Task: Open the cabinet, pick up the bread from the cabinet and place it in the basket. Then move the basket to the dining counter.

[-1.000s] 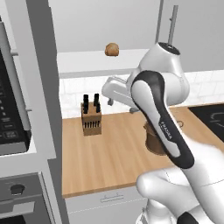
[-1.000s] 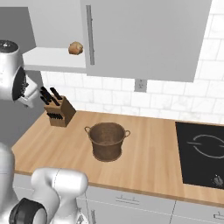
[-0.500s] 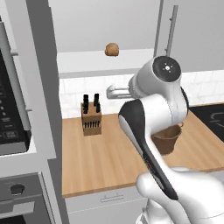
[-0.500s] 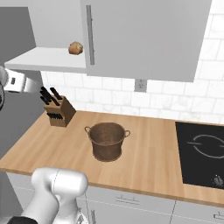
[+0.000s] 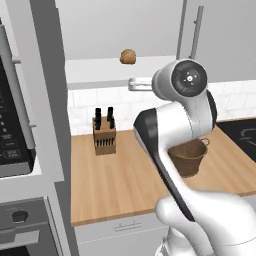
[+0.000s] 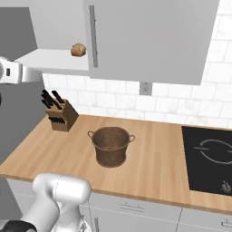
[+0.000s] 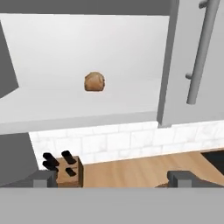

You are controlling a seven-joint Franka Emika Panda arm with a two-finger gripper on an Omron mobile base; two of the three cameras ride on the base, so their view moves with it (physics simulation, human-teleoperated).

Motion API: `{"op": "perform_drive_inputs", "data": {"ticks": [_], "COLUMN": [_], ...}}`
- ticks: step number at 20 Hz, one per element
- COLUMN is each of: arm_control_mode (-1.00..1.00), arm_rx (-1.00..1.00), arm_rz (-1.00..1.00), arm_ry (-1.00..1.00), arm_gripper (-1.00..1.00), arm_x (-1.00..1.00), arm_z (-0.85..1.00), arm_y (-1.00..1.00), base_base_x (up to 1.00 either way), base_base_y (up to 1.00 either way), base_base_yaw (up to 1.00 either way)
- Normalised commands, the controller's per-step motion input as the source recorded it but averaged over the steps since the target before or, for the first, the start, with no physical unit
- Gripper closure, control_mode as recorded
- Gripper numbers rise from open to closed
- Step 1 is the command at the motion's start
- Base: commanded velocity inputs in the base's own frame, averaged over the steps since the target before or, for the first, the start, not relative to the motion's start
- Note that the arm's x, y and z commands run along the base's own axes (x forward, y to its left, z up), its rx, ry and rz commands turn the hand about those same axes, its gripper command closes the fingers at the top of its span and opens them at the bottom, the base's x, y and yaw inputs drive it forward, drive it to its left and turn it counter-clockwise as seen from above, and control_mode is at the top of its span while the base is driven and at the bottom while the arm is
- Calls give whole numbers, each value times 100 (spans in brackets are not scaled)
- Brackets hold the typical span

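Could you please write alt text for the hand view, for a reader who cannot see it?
A small golden-brown bread sits alone on the white shelf of the open cabinet, its door with a silver bar handle standing to the right. Below, a knife block rests on the wood worktop, with the open claw at the bottom.

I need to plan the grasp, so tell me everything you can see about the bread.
The bread is a small, rounded golden-brown lump, like a bun, with a slightly darker mottled crust. It sits alone on the white shelf of the open cabinet, set back from the shelf's front edge and left of the door with the vertical bar handle. Nothing else touches it. The gripper, open, is below and clear of it.
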Motion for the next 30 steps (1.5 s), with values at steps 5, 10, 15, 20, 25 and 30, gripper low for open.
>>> {"op": "perform_drive_inputs", "data": {"ticks": [5,10,15,20,25,30], "arm_control_mode": [-100,-100,-100,-100,-100,-100], "arm_rx": [-10,-1,0,0,2,3], "arm_rz": [0,-2,-6,-3,0,0], "arm_ry": [11,12,-1,-4,0,0], "arm_gripper": [-100,-100,-100,-100,-100,-100], "arm_x": [51,53,42,57,63,67], "arm_z": [33,1,-19,-12,0,0], "arm_y": [2,13,-16,-15,-1,0], "base_base_x": [0,0,0,0,0,0], "base_base_y": [0,0,0,0,0,0], "base_base_yaw": [0,0,0,0,0,0]}}
